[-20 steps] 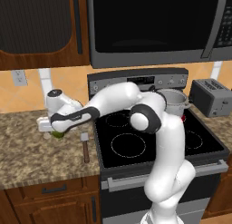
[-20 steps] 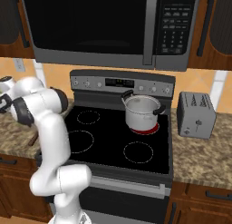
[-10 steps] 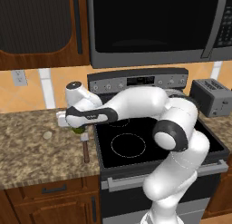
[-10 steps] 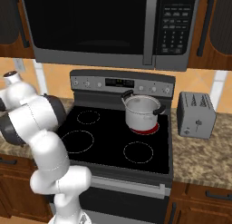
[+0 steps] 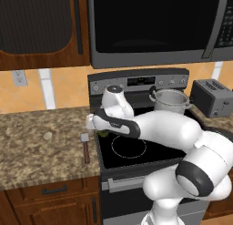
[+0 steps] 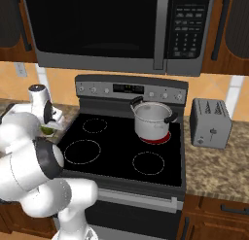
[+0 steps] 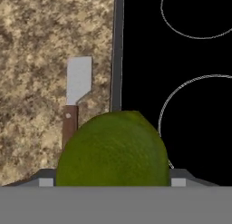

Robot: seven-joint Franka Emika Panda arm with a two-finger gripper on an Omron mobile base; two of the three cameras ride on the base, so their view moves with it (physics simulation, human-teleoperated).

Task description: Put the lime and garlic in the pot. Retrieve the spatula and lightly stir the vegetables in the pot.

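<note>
Our jaws clamp the lime (image 7: 113,148), a round, dull-green, pebbled fruit that bulks large in the hand view, as we carry it over the stove's (image 5: 136,146) left edge. Below lies the spatula (image 7: 74,91), grey blade and brown handle, on the speckled surface (image 5: 36,146) just beside the stove. Farther left on that surface sits the garlic (image 5: 48,136), a small pale bulb, untouched. The pot (image 6: 151,118), silver with dark handles, stands on the stove's back right burner, well apart from the lime. We judge the task barely begun: lime in hand but not delivered, garlic and stirring still to come.
</note>
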